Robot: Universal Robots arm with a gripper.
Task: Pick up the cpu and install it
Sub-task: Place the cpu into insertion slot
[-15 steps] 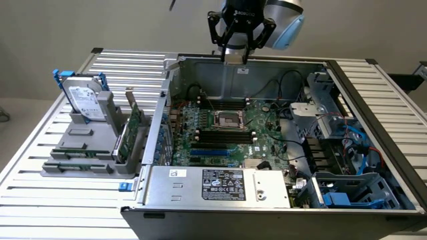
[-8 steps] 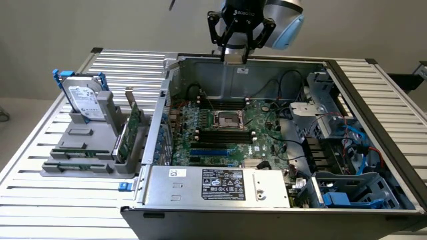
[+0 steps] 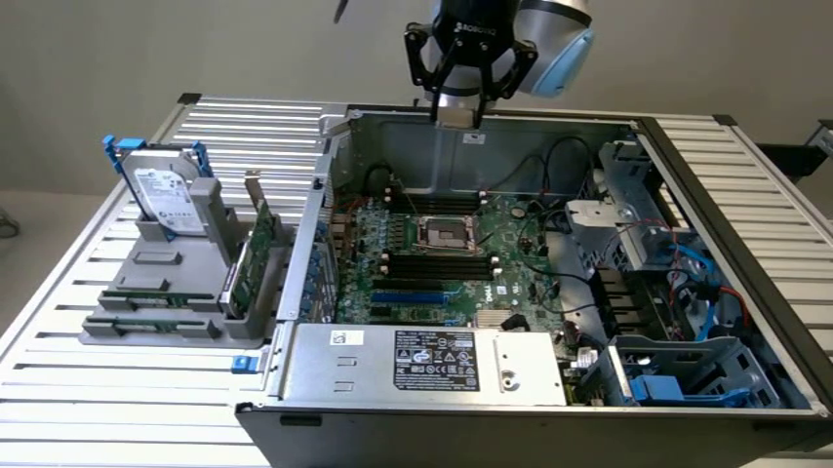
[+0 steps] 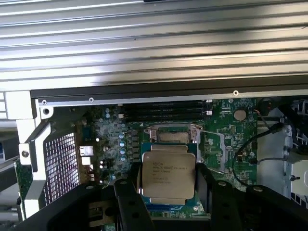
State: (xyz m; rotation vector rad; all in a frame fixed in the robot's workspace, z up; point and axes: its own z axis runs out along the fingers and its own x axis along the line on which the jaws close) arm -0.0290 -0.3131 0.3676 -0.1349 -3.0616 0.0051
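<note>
- Exterior view, nearest edge: power supply (image 3: 430,363) with a white label, lying across the front of the open case (image 3: 521,146).
- Exterior view's left, on the slatted desk (image 3: 131,400): grey holder (image 3: 156,292) carrying an upright hard drive (image 3: 172,195) and green circuit cards (image 3: 260,258).
- Mid case: motherboard (image 3: 430,268), flat. The socket (image 3: 443,234) is open and unfilled.
- Far side: gripper (image 3: 458,112) hangs high over the rear wall of the case, clenched on the cpu (image 3: 458,118).
- Wrist view: cpu (image 4: 168,175) is clamped by its edges between the black fingers (image 4: 126,199) of the gripper (image 4: 168,187), metal top facing the camera. It is held clear above the board, with the socket (image 4: 172,136) showing just past it.
</note>
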